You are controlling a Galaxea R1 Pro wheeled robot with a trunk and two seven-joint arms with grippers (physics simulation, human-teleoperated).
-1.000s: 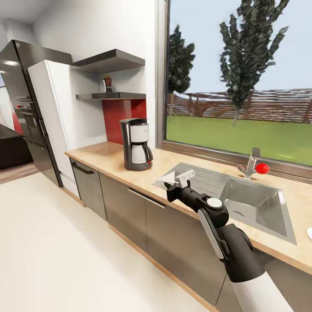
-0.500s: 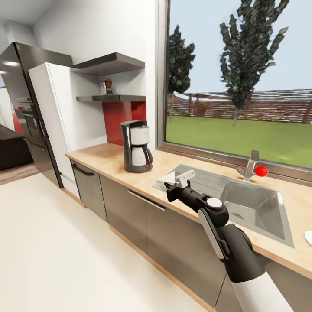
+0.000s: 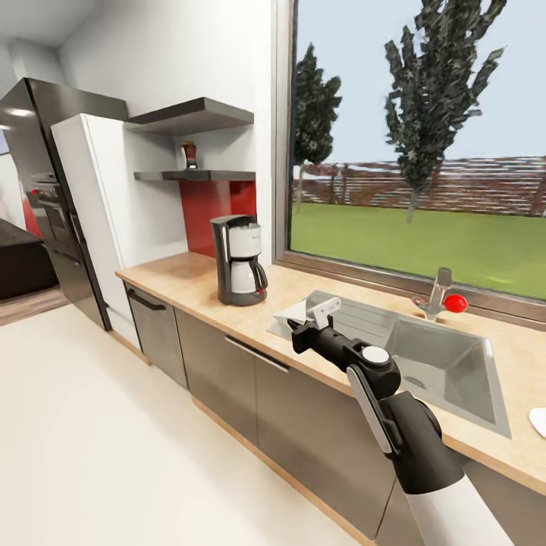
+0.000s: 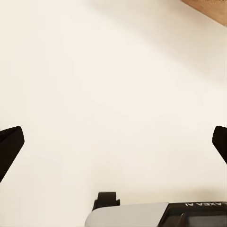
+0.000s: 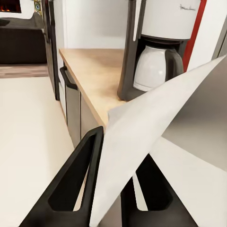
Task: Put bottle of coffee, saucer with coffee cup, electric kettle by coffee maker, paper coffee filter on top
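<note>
Right gripper (image 5: 106,189) clenched on the paper coffee filter (image 5: 156,127), black fingers (image 5: 75,179) pinching the thin sheet between them. Filter is flat matte white paper, wedge-shaped, fanning out past my fingertips; in the head view it shows as a small white triangle (image 3: 292,311) ahead of my gripper (image 3: 301,327), over the counter edge near the sink's corner.

Coffee maker (image 3: 239,260) stands upright on the kitchen countertop (image 3: 182,277), at about 10 o'clock from my right gripper: dark grey body, white filter housing, pale rounded carafe with black handle. Countertop is light wood grain, thin edge, dark grey cabinet fronts (image 3: 220,364) below. Sink (image 3: 440,356) is brushed steel, rectangular.

Bottle of coffee (image 3: 189,155) sits on the kitchen shelf (image 3: 193,175), thin dark board above the red panel (image 3: 216,208), at 11 o'clock from the maker.

Left gripper (image 4: 113,142): dark fingertips (image 4: 9,146) far apart, released, pale floor (image 4: 113,85) between them.
</note>
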